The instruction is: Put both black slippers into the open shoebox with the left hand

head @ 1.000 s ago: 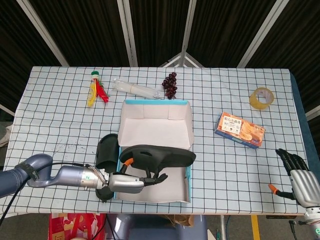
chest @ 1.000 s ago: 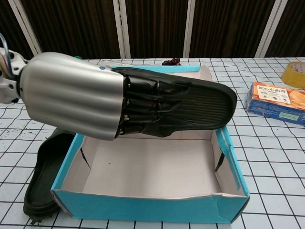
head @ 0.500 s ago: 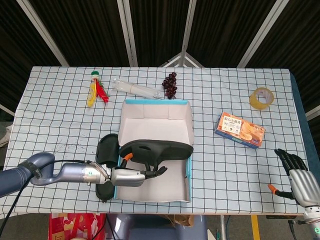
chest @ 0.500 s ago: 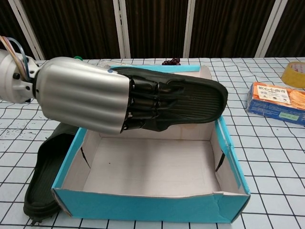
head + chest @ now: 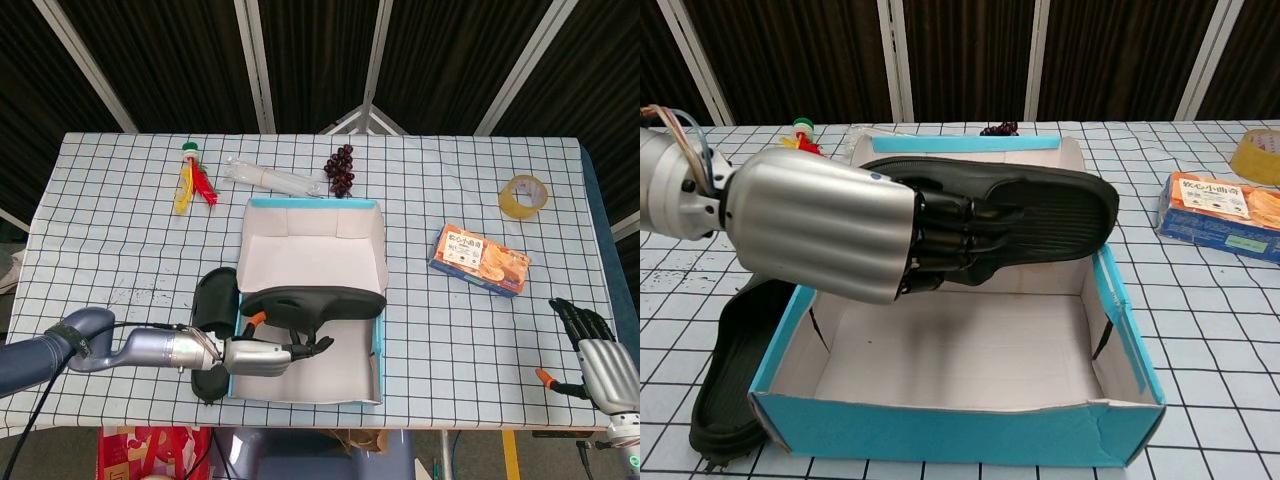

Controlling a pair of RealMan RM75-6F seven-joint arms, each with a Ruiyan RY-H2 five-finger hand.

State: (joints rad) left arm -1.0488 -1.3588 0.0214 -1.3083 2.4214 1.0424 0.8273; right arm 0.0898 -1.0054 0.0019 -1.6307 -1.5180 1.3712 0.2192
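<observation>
My left hand (image 5: 262,355) (image 5: 840,240) holds one black slipper (image 5: 312,300) (image 5: 1030,210) above the open shoebox (image 5: 377,345) (image 5: 940,440), footbed turned toward the chest camera and lying across the box's width. The second black slipper (image 5: 212,310) (image 5: 730,370) lies on the table against the box's left wall, outside it. The box floor (image 5: 960,350) is bare cardboard. My right hand (image 5: 592,350) hovers open at the table's right front edge, holding nothing.
An orange snack box (image 5: 479,259) (image 5: 1222,212) lies right of the shoebox, a tape roll (image 5: 523,194) beyond it. Dark grapes (image 5: 341,168), a clear plastic packet (image 5: 270,178) and a red-yellow shuttlecock toy (image 5: 193,180) sit behind the box.
The left hand has barely moved the slipper over the box, and its toe still reaches the right wall. The right hand has stayed put.
</observation>
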